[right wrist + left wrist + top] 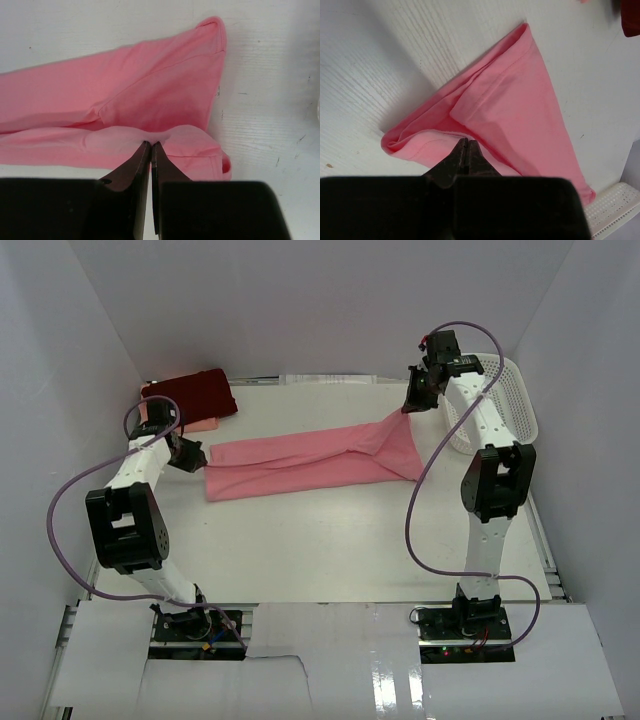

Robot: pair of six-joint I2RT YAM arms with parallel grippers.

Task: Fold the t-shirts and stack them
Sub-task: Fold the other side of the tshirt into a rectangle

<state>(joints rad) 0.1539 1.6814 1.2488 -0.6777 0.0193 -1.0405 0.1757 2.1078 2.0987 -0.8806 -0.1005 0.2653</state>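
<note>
Left gripper (pixel 466 141): jaws together, pinching the left end of salmon-pink t-shirt (pixel 300 462), which lies stretched across the table (pixel 330 540). Right gripper (pixel 150 145): jaws together, pinching its right end, further back. Maroon t-shirt (pixel 195 395) folded in the far-left corner.

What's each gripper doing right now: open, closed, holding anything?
Left gripper: closed, pinching one end of the pink shirt.
Right gripper: closed, pinching the other end of the same shirt.
</note>
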